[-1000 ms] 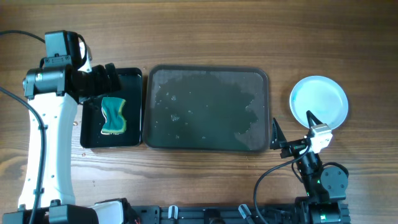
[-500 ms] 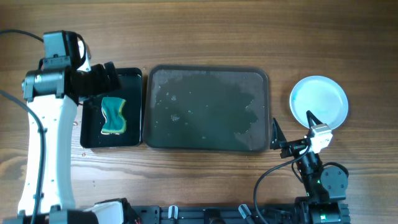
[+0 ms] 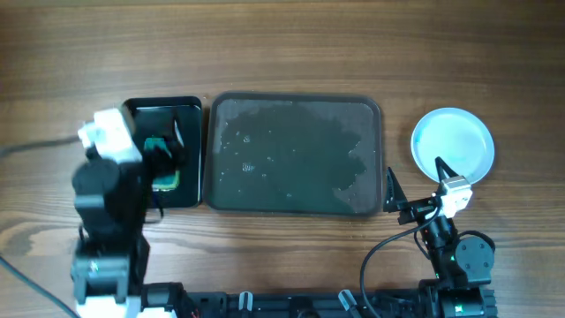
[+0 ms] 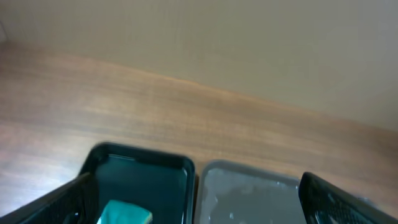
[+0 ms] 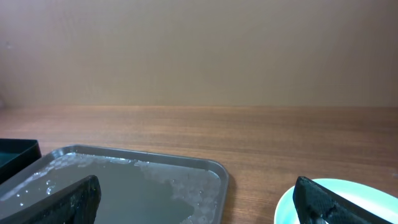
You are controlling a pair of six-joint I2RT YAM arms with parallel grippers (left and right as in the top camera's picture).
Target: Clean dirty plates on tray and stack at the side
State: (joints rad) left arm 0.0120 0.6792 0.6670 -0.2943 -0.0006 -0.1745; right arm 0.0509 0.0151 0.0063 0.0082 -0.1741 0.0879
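Moved since prior frames: left arm (image 3: 110,203) is pulled back from its stretched pos. along the table's left edge and now sits higher, its wrist over the small black tray (image 3: 163,110); right arm, plate and both trays unchanged. Item 1, tray (image 3: 296,155): large dark grey, rounded corners, low rim, ctr of table (image 3: 282,44); surface wet w/ droplets and a pale film, heavier toward rim. Item 2, plate (image 3: 453,143): pale blue, round, flat on the table right of the tray, apart from it; whether others lie under it cannot be told. Item 3, small black tray: just left of the large tray, edges nearly touching. Item 4, sponge (image 3: 163,168): teal-green w/ yellow layer, inside the small black tray, partly hidden by the left gripper (image 3: 166,148) above it. Left wrist view: fingers (image 4: 68,199) spread wide at the frame's corners, nothing btwn them; the small black tray, top of the sponge and the large tray's corner below. Item 5, right gripper (image 3: 415,179): near the table's front right, btwn the tray's lower right corner and the plate, jaws wide apart, holding nothing; right wrist view shows the tray at left, the plate's rim at right.
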